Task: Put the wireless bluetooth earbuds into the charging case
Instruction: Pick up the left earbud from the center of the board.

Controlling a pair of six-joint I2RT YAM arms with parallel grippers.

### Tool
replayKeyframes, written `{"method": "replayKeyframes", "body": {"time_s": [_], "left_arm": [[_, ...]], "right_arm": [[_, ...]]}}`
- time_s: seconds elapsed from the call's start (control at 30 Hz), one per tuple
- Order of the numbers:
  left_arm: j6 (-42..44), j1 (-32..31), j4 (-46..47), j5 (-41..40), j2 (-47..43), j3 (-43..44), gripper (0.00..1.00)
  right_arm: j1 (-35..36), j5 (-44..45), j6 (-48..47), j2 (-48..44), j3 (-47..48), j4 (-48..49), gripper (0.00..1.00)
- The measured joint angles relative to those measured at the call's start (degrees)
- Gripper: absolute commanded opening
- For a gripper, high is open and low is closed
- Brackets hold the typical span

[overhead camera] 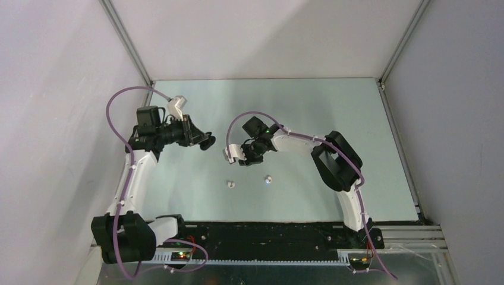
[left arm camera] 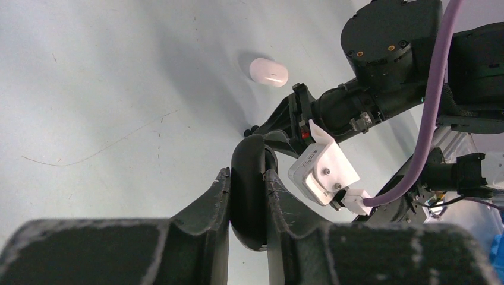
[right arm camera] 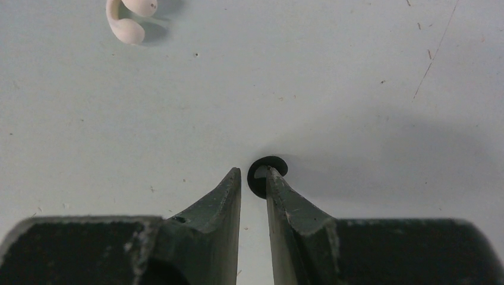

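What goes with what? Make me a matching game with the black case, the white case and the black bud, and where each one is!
Things:
1. black case
2. white case
3. black bud

Places:
A. at the tips of the right pincer
B. lying free on the table
C. clamped in the left pincer

Pairs: 1-C, 2-B, 3-A

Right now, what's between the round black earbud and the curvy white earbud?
Only bare pale table separates black earbud and white earbud, in right wrist view.
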Motion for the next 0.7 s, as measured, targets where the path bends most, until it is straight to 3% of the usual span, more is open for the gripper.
{"method": "replayKeyframes", "body": {"time_s": [0.7], "left_arm": [[-0.15, 0.20, 0.35, 0.04, 0.74, 0.00, 0.00]], "right_arm": [[0.02, 3.80, -0.11, 1.33, 1.60, 0.52, 0.27]]}}
